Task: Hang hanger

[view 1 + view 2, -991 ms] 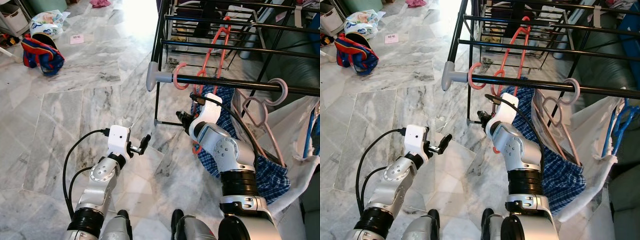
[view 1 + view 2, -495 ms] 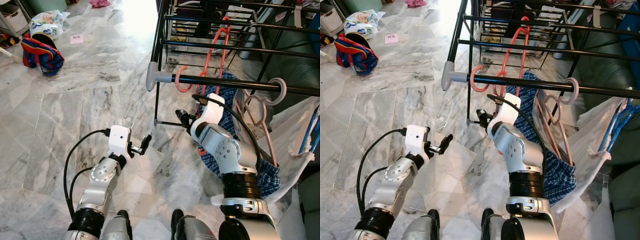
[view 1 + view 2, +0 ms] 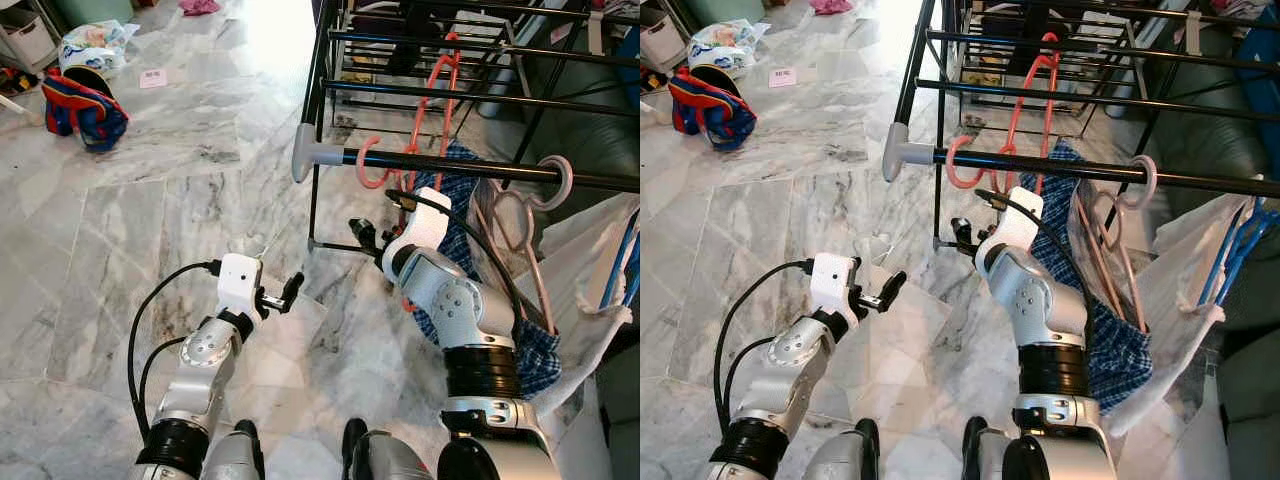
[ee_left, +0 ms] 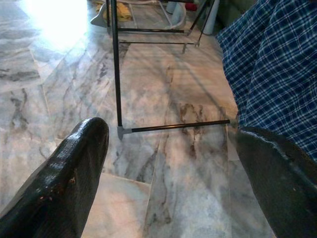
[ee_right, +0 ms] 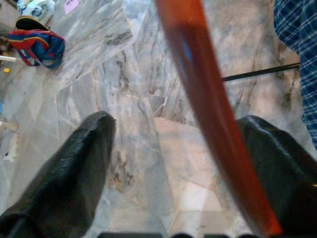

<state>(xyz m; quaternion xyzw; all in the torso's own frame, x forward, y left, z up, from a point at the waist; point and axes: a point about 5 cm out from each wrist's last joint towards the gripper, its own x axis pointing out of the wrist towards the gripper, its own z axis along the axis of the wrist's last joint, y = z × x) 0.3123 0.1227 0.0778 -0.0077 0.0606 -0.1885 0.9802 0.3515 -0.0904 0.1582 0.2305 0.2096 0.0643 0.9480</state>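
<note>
The right gripper is raised beside the front rail of a black drying rack, just below the rail's grey end cap. In the right wrist view its two black fingers stand apart, and the orange-red bar of a plastic hanger crosses the gap, lying close against one finger; whether the fingers actually press on it cannot be told. In the head views the salmon hanger has its hook curled over the front rail near the end cap, and its body drops behind the right forearm. A blue checked garment hangs below the rail, behind the right arm. Further along the same rail a pale pink hanger hangs by its hook.

The left gripper is held low over the marble floor, well apart from the rack, its fingers spread wide and holding nothing. A red and blue bag lies on the floor far to the left.
</note>
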